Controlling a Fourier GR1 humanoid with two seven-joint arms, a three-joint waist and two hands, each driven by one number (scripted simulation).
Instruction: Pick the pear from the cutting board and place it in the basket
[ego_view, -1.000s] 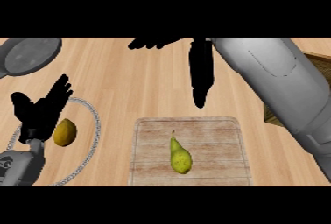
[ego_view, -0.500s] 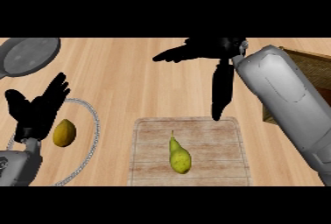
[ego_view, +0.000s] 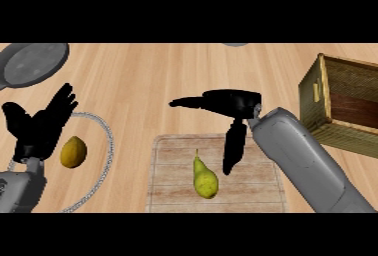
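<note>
Nearest the view's lower edge, at about 6 o'clock, the cutting board (ego_view: 173, 170) lies flat on the wooden counter (ego_view: 148, 80). The pear (ego_view: 205, 181) lies on it a little toward its near side, stem pointing to 12 o'clock, with nothing touching it.

At 8 o'clock the left forearm comes in, and the left hand (ego_view: 38, 131) stands open above it, fingers spread and pointing up toward 1 o'clock, holding nothing. Just beside that hand, at its 4 o'clock, a yellow fruit (ego_view: 73, 152) rests inside a plate (ego_view: 108, 145) with a thin grey rim.

From 4 o'clock the right forearm slants up across the board's right side. The right hand (ego_view: 230, 102) hangs past the board's far edge, at 12 o'clock of the pear. Its fingers (ego_view: 235, 145) are straight, pressed together and pointing toward 9 o'clock. The thumb sticks out on its own down toward 6 o'clock, its tip just beside the pear's neck at its 3 o'clock; whether it touches the board cannot be told. The hand holds nothing.

Farther off, at 3 o'clock, the basket (ego_view: 341, 131) sits well apart from the board. At 10 o'clock, near the far edge, lies a grey pan (ego_view: 33, 62).
</note>
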